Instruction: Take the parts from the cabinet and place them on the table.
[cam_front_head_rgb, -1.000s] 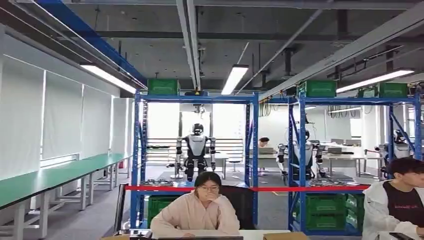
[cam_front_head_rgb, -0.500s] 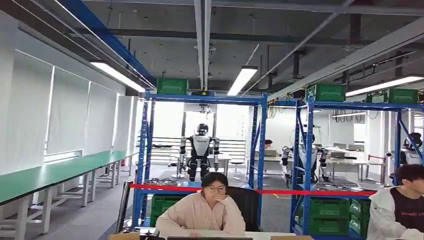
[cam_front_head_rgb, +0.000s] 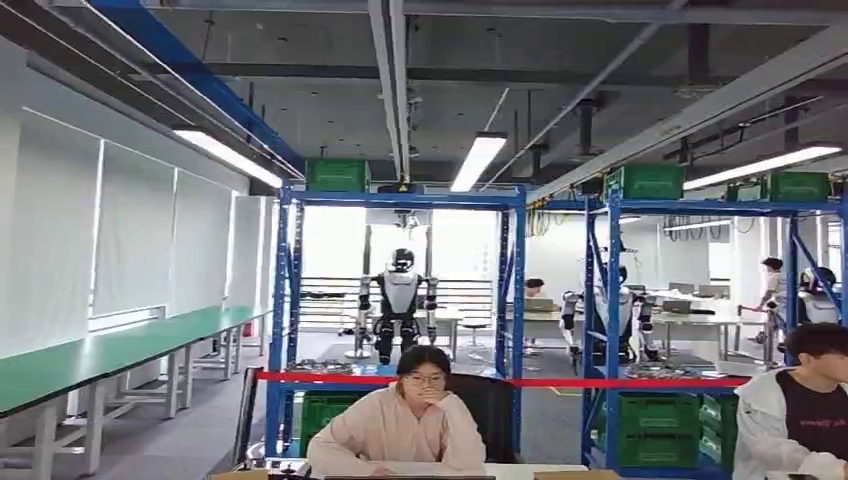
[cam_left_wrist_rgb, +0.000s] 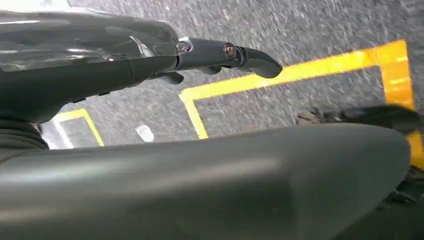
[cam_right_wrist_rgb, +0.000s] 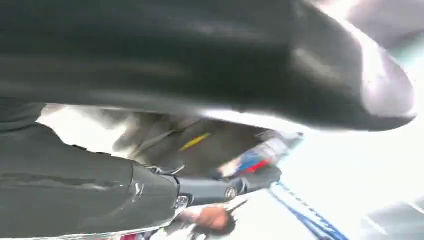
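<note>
- While the head view looks straight out across the hall, the green workbench (cam_front_head_rgb: 120, 345) runs along the wall at far left, well off to the robot's left side.
- Next rightward stands the blue rack (cam_front_head_rgb: 400, 300), the likeliest "cabinet": green crates (cam_front_head_rgb: 338, 174) sit on its top shelf and more low down, and small metal pieces lie on its middle shelf (cam_front_head_rgb: 320, 366), too small to identify; those may be the parts.
- A red tape (cam_front_head_rgb: 500, 381) crosses in front of that rack, and a seated person in a pale top (cam_front_head_rgb: 398, 425) sits at a desk edge (cam_front_head_rgb: 540, 469) between the robot and the rack.
- A second blue rack (cam_front_head_rgb: 700, 320) with green crates stands further right, with another seated person (cam_front_head_rgb: 800, 410) at the right edge.
- The left hand (cam_left_wrist_rgb: 220, 55) hangs beside the body over grey floor with yellow lines (cam_left_wrist_rgb: 300, 70); one dark finger is extended, nothing is seen in it, and whether the rest are spread or curled cannot be told.
- The right hand (cam_right_wrist_rgb: 225, 190) is blurred; whether it holds anything or how its fingers lie cannot be told.
- Judged from this, the parts lie ahead and well apart from both hands, neither arm plainly nearer; a walk toward the rack must come first.
</note>
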